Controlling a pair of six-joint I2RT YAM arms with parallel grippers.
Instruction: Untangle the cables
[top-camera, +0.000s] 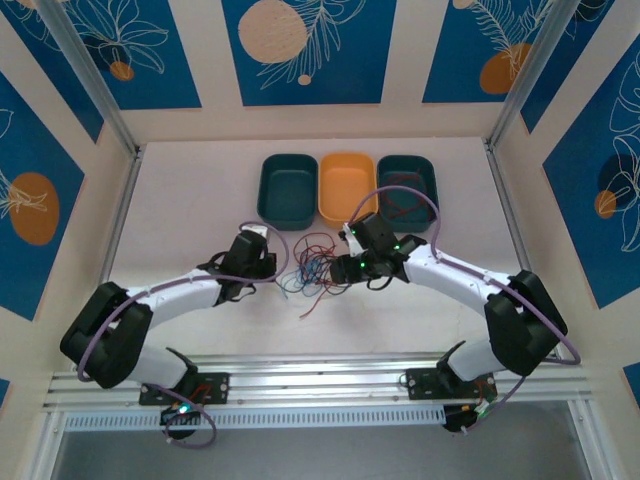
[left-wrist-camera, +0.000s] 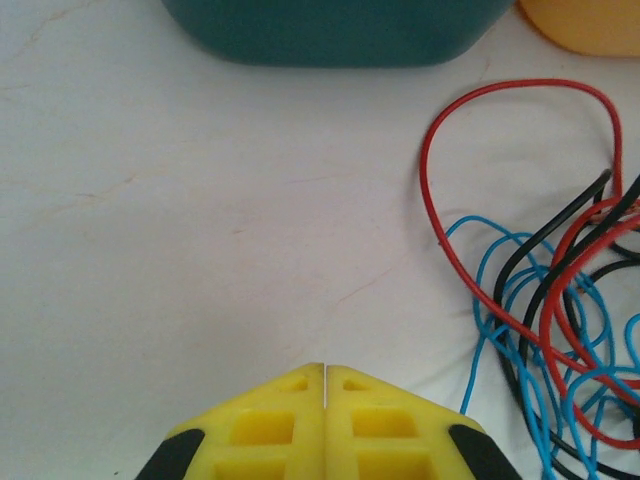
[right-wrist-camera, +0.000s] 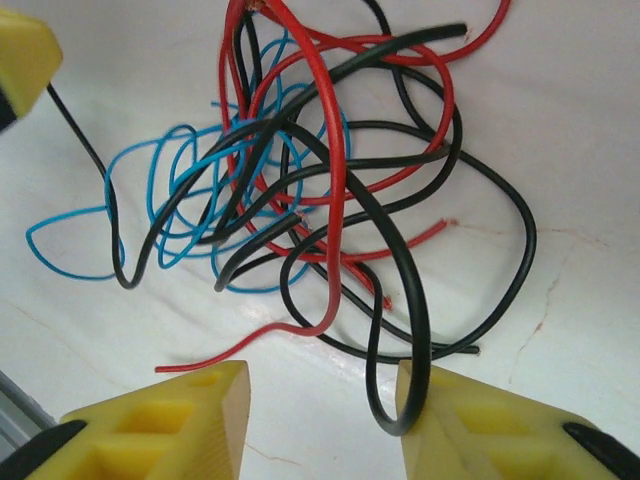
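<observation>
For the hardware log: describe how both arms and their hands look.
The left arm and right arm have white link shells with black joint housings, and a thick purple cable runs along each. Small green lights glow near the right wrist. The left hand and right hand carry yellow plastic fingers with cut-out windows and black bases.

Top external: high above and behind the 2 arm bases, facing down and forward across the table (top-camera: 200, 190) to the row of 3 bins (top-camera: 347, 187); the widest, farthest view.
Left wrist: low over the table, just behind the left gripper (left-wrist-camera: 325, 370), facing the left teal bin (left-wrist-camera: 330, 30); close.
Right wrist: just behind the right gripper (right-wrist-camera: 322, 385), tilted down at the cables (right-wrist-camera: 300, 190); closest.
Shared: all 3 views take in the cables; top external and left wrist both take in the left teal bin and the orange bin (left-wrist-camera: 590, 20).
</observation>
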